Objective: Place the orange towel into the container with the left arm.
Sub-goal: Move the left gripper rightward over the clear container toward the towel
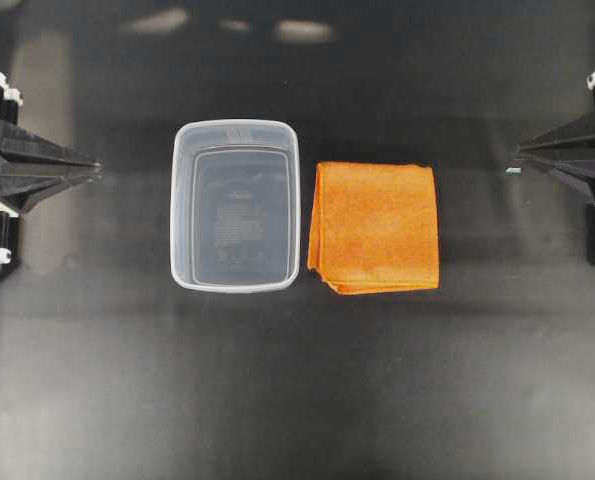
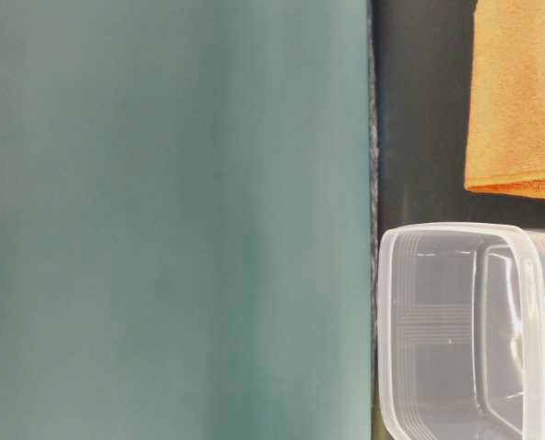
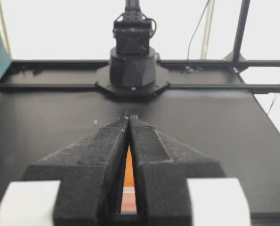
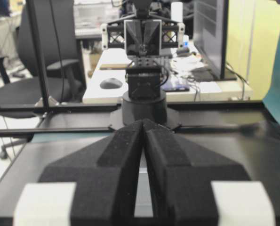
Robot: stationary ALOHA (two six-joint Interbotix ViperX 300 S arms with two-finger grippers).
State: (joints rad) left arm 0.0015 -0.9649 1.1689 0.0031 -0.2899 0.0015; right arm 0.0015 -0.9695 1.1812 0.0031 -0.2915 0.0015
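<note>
The orange towel lies flat on the black bench, folded into a rough square with its layered edges showing along the lower side in the overhead view, and it sits just beside the container, on the side away from the left tool. That is the relation the coming move turns on: seen from above, the left tool is parked at the left edge of the bench, the clear tub comes next, and the towel lies beyond it, so the left arm will likely have to reach over or past the tub to get to the cloth and then bring it back a short way. The right tool is in fact the nearer of the two to the towel, but the task gives the job to the left. The container's long axis runs up and down in the overhead view, parallel to the towel's near edge, and the tub is empty; its ribbed clear floor shows through. Both tools are clenched with their jaws pressed together and nothing between them, as the wrist views show. The towel is not yet touched, so the reach looks to be the first step.
</note>
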